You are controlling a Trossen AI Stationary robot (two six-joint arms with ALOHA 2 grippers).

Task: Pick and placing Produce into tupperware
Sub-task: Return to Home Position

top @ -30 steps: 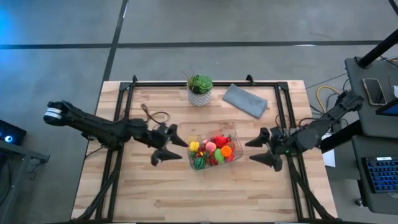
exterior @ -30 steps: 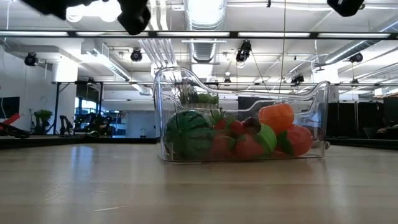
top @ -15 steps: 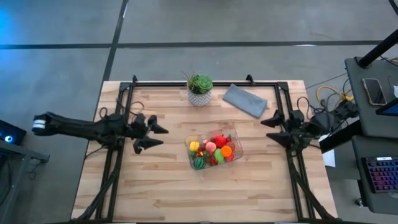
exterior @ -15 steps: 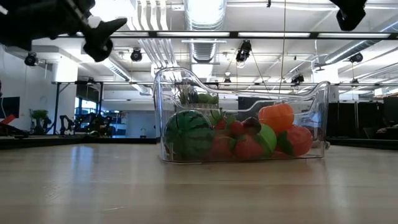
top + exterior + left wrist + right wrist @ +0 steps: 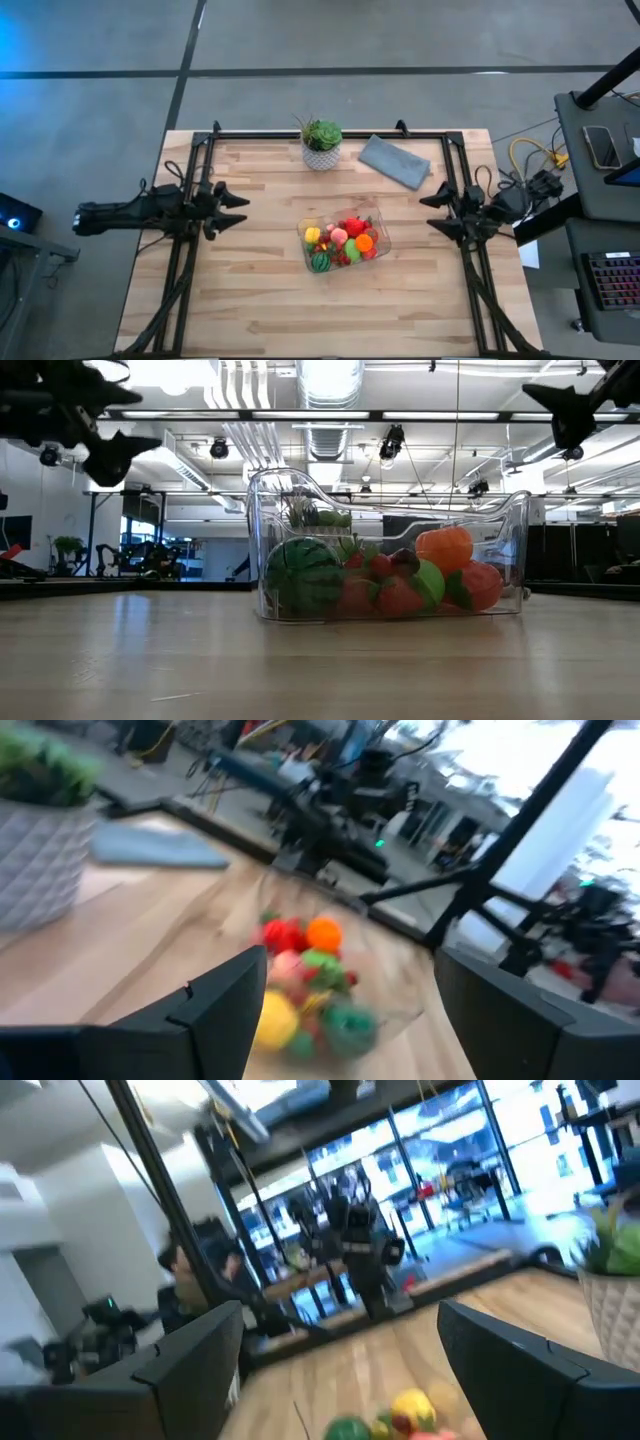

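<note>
Homing: I judge both arms are parking at the side rails, with packing apparently finished.
Left fingers: the left fingers hang over the left edge of the counter, spread apart, nothing between them.
Right fingers: the right fingers sit at the right edge, likewise spread and empty.
Tupperware: the tupperware stands mid-counter, between the two arms and well apart from both.
Long axis: roughly left to right, slightly skewed.
Produce: the produce is heaped inside the tub, with the striped melon against one end wall.
Key relation: both pairs of fingers point inward at the tub; the right pair looks slightly nearer.
Bystanders: the potted plant and grey cloth sit at the far edge.
</note>
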